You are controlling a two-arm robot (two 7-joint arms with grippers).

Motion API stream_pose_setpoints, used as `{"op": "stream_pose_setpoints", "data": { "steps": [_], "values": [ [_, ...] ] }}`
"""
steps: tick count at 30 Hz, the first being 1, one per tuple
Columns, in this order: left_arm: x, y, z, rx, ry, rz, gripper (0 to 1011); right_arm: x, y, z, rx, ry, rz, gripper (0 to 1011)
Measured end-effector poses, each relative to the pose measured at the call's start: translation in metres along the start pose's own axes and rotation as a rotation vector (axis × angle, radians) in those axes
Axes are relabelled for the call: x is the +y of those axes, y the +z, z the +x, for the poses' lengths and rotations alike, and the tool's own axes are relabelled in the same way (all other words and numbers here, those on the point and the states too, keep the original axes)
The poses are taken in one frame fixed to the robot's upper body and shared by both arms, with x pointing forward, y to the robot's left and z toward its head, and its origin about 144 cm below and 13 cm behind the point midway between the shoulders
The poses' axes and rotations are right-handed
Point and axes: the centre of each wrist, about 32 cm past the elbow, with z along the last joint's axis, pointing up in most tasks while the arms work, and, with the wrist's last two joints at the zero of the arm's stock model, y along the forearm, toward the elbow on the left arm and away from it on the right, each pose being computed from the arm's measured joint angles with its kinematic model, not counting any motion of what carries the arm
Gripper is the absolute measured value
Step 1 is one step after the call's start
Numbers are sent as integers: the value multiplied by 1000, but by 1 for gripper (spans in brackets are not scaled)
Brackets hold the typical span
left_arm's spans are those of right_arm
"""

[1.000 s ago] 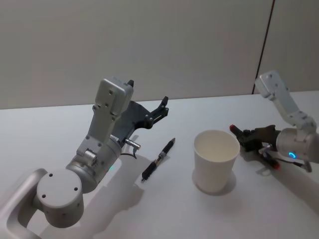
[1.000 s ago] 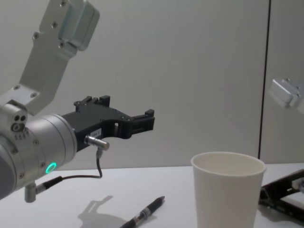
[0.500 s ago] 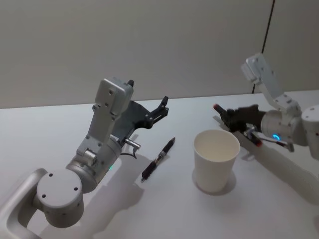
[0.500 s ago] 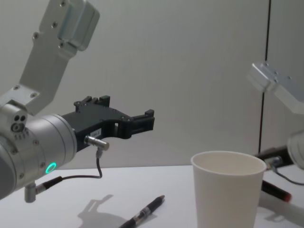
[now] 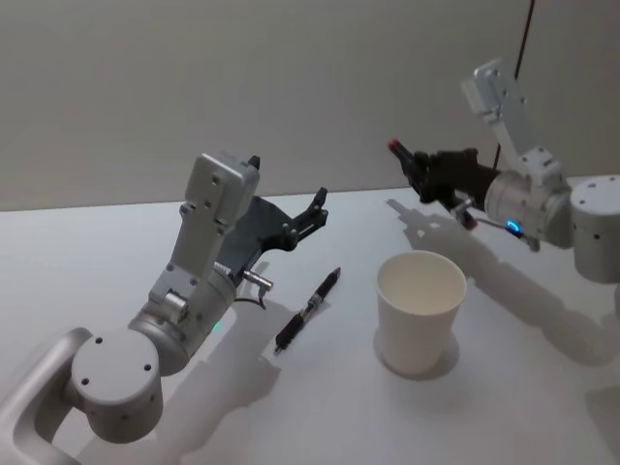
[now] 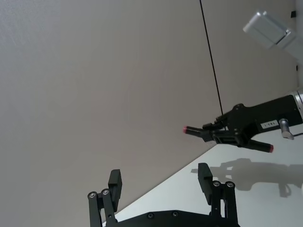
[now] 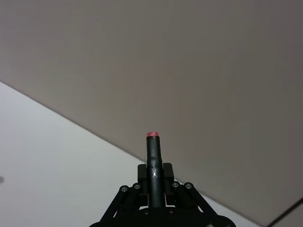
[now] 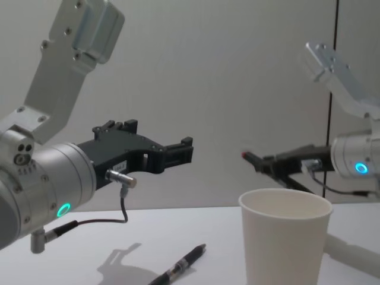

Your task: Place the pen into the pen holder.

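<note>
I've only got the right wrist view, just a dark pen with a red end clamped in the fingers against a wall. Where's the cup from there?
Observer: The white paper cup stands upright on the table, nearer the robot than the right gripper, which hangs above rim height beyond it.
Operator: Is the pen over the opening?
Observer: No. In the head view the held pen is tilted, its raised end pointing to the robot's left, and the gripper's shadow falls on the table behind the cup.
Operator: Anything else nearby?
Observer: A second pen lies flat on the table left of the cup, near the raised, open left gripper.
</note>
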Motion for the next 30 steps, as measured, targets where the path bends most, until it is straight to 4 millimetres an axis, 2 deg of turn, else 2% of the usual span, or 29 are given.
{"op": "stream_pose_setpoints", "data": {
  "steps": [8, 15, 20, 30],
  "values": [
    [0, 0, 0, 0, 0, 0, 1001, 4, 6, 2, -12, 25, 150, 178],
    [0, 0, 0, 0, 0, 0, 1001, -2, 14, -1, -26, 57, 297, 178],
    [0, 0, 0, 0, 0, 0, 1001, -13, 18, -8, -37, 80, 389, 178],
    [0, 0, 0, 0, 0, 0, 1001, -52, 23, -24, -43, 138, 512, 178]
  ]
}}
